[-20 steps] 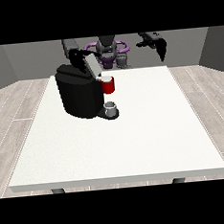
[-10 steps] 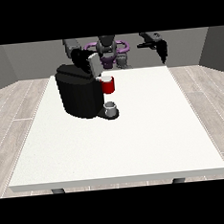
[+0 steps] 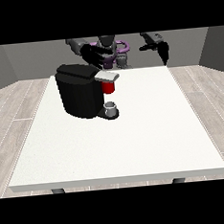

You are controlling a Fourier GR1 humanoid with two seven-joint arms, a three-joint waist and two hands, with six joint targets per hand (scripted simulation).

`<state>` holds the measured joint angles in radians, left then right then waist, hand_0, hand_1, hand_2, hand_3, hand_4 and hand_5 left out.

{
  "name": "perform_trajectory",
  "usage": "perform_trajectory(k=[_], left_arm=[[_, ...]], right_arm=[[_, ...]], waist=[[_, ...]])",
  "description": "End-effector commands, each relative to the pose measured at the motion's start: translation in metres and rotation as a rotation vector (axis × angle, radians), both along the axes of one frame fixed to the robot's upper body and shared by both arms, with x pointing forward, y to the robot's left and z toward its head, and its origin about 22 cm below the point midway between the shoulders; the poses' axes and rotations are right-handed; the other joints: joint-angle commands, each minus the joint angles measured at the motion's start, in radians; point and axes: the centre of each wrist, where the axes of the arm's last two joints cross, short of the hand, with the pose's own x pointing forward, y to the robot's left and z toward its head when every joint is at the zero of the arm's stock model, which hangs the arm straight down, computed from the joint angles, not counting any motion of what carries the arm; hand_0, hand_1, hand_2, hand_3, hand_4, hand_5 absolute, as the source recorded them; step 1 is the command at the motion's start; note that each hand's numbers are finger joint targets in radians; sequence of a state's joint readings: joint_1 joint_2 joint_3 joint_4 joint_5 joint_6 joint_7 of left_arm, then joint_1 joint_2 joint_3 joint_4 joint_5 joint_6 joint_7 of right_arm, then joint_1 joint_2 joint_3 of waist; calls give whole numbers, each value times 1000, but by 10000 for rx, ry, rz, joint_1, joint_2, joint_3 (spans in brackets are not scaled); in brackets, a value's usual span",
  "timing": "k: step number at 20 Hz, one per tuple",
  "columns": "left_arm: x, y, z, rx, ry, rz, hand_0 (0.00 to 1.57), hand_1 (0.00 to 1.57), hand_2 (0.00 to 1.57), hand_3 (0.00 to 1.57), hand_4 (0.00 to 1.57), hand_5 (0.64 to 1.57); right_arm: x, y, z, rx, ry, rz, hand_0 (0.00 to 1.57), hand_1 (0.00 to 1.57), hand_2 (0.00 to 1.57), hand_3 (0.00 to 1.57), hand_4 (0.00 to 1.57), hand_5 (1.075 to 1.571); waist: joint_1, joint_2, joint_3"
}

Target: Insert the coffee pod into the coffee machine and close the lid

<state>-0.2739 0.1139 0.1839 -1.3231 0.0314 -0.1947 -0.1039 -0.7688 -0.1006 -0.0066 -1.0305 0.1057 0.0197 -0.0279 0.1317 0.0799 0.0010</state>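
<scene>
Black coffee machine (image 3: 81, 95) on white table (image 3: 135, 131), lid (image 3: 106, 76) down. Hand at view's left (image 3: 93, 55) above lid, fingers spread, empty. Hand at view's right (image 3: 160, 48) raised, fingers relaxed.

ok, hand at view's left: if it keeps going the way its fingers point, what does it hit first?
Probably the coffee machine's lid: the hand points down towards it, just above. Depth is unclear from this one view.

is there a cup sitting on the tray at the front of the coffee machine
Yes, a small grey cup stands on the tray at the front of the black coffee machine, right below its red part.
</scene>
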Motion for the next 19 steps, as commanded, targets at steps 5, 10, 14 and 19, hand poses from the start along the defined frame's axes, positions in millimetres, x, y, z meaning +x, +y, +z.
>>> perform_trajectory(k=[5,10,14,19], left_arm=[[1,5,20,106,-528,-547,0,0,0,0,0,1571],[-12,-2,-15,-41,-314,-10,0,0,0,0,185,1571],[-18,6,-25,-304,175,153,0,0,0,0,245,1571],[-43,7,-60,-374,556,941,0,0,0,0,192,1571]], right_arm=[[15,-12,21,-266,-264,-109,0,0,0,0,73,1571],[-1,30,15,377,-276,1420,0,0,0,0,132,1571],[-39,38,-42,1481,107,1915,0,0,0,0,275,1571],[-88,27,-99,2520,1206,1016,0,0,0,0,157,1571]], waist=[[374,-124,-9],[-257,-629,-12],[-735,-1441,-10],[-1390,-1935,-12]])
